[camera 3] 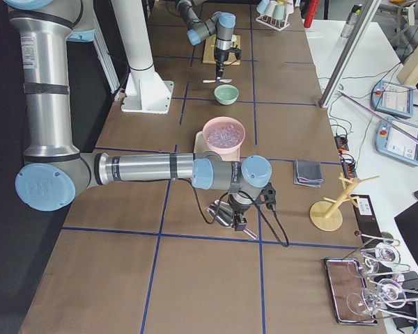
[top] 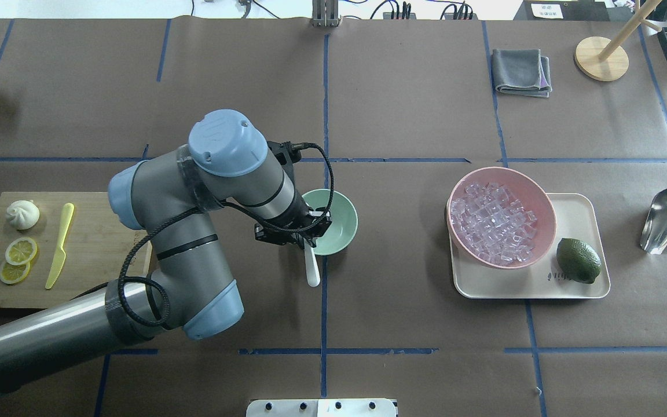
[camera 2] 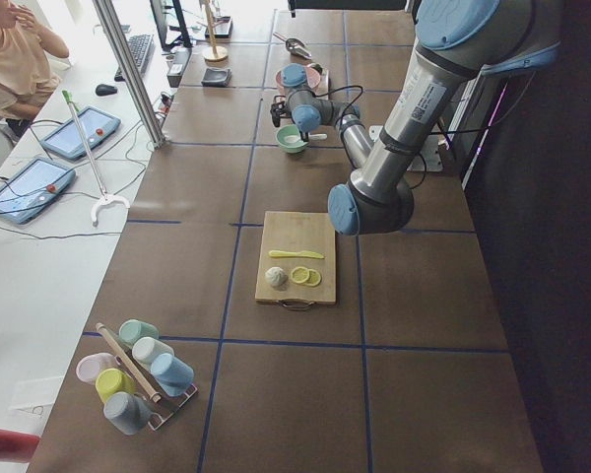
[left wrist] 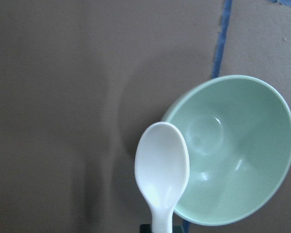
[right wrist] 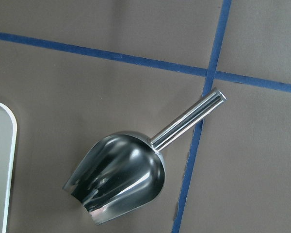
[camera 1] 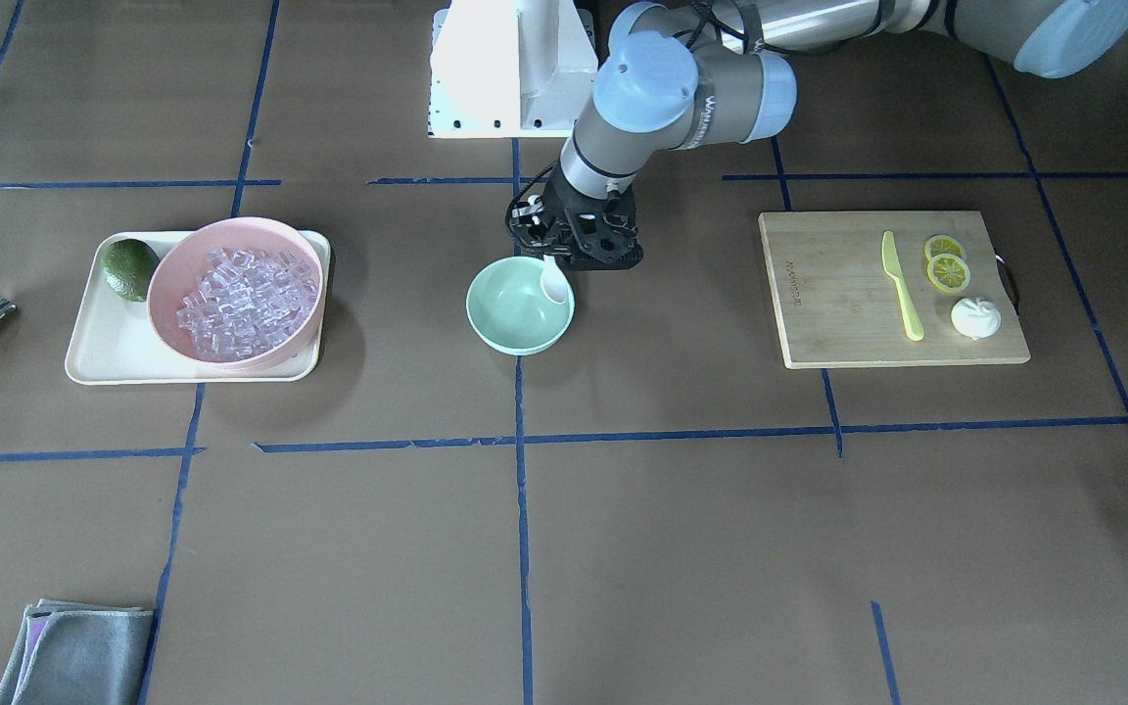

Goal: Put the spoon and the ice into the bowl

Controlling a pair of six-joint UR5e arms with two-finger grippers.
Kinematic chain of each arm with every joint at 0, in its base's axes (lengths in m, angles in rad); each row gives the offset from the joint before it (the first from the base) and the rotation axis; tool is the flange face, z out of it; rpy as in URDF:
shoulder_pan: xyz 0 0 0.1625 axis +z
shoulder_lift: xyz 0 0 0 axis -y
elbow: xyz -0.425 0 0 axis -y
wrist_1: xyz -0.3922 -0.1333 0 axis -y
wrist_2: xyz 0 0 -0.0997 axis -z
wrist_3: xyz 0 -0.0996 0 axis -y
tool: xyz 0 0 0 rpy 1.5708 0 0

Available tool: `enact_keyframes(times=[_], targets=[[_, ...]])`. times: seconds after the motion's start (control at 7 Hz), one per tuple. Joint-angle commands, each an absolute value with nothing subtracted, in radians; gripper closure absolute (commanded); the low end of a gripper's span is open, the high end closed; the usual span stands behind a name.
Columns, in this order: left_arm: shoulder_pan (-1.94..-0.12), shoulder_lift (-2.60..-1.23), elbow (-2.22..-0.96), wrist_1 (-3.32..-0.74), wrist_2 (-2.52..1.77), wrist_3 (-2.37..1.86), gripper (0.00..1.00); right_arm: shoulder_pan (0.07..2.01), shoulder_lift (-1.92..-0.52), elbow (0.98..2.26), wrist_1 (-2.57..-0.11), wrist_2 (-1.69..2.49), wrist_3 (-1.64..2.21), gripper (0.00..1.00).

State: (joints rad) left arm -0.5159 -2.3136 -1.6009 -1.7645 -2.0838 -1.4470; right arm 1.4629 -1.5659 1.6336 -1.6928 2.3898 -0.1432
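Note:
My left gripper point(camera 1: 551, 253) is shut on the handle of the white spoon point(camera 1: 555, 279) and holds it in the air, scoop down. The scoop hangs over the rim of the mint-green bowl point(camera 1: 510, 318) at the table's middle. The left wrist view shows the spoon point(left wrist: 162, 167) overlapping the bowl's point(left wrist: 242, 160) rim. The bowl is empty. The ice point(camera 1: 241, 299) is a heap of clear cubes in the pink bowl point(camera 1: 231, 227). My right gripper point(camera 3: 231, 212) shows only in the exterior right view, above a steel scoop. It is open.
The pink bowl and a green avocado-like fruit point(camera 1: 129, 267) sit on a cream tray point(camera 1: 94, 362). The steel scoop point(right wrist: 121, 177) lies beyond the tray. A cutting board point(camera 1: 838, 294) holds a yellow-green knife point(camera 1: 902, 284), lemon slices point(camera 1: 946, 264) and a white bun point(camera 1: 975, 318). A grey cloth point(camera 1: 79, 651) lies at a corner.

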Motion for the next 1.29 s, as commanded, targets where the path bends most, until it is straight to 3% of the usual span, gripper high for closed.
enact_keyframes(times=[0.0,0.14,0.43,0.57,0.86,1.14], targets=[[-0.502,-2.373,-1.536,-1.763,-2.054,-1.460,0.97,1.463,-1.566,1.635,-1.694,2.391,-0.143,0.01],[-0.502,-2.373,-1.531,-1.764,-2.054,-1.457,0.91,1.462,-1.566,1.635,-1.694,2.391,-0.143,0.01],[-0.503,-2.372,-1.531,-1.770,-2.052,-1.459,0.19,1.463,-1.566,1.635,-1.694,2.393,-0.143,0.01],[-0.503,-2.372,-1.537,-1.770,-2.019,-1.459,0.01,1.462,-1.568,1.634,-1.694,2.426,-0.137,0.00],[-0.520,-2.347,-1.625,-1.763,-2.011,-1.462,0.00,1.444,-1.568,1.658,-1.694,2.469,-0.118,0.00],[-0.557,-2.173,-1.834,-1.761,-2.022,-1.454,0.01,1.349,-1.568,1.806,-1.690,2.474,0.135,0.01]])
